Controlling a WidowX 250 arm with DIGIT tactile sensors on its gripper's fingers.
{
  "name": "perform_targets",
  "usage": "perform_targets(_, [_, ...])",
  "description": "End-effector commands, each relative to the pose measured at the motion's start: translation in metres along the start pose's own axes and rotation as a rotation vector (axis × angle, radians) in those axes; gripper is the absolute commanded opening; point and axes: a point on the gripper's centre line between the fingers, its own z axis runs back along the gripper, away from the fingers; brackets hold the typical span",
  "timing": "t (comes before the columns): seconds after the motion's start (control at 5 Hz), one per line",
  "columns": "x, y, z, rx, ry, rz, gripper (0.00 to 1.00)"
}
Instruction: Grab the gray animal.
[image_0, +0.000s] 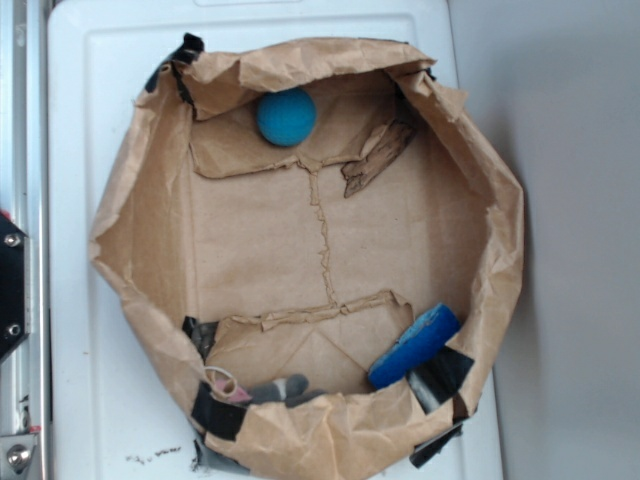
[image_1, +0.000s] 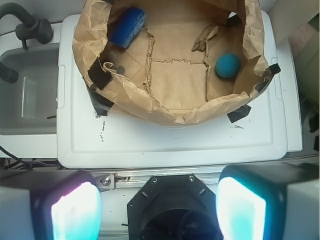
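Observation:
The gray animal (image_0: 272, 388) lies on the floor of a crumpled brown paper bag (image_0: 140, 230), against the bag's near-left wall, with its pink ear patch (image_0: 222, 381) pointing left. The folded bag rim partly covers it. In the wrist view my gripper (image_1: 157, 210) is open, its two glowing pads (image_1: 75, 212) set wide apart with nothing between them. It hangs above the black robot base (image_1: 172, 210), well short of the bag (image_1: 165, 112). The gripper does not show in the exterior view.
A teal-blue ball (image_0: 286, 116) rests at the bag's far wall. A long blue sponge block (image_0: 414, 346) leans in the near-right corner. The bag sits on a white tray-like lid (image_0: 80, 120). A grey sink with a black faucet (image_1: 30, 27) lies beside it.

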Motion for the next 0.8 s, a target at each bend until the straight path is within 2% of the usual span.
perform_targets(0.0, [0.000, 0.000, 0.000, 0.000, 0.000, 0.000, 1.00])
perform_targets(0.4, [0.098, 0.011, -0.018, 0.007, -0.005, 0.111, 1.00])
perform_targets(0.6, [0.146, 0.025, -0.044, -0.009, 0.011, 0.098, 1.00])
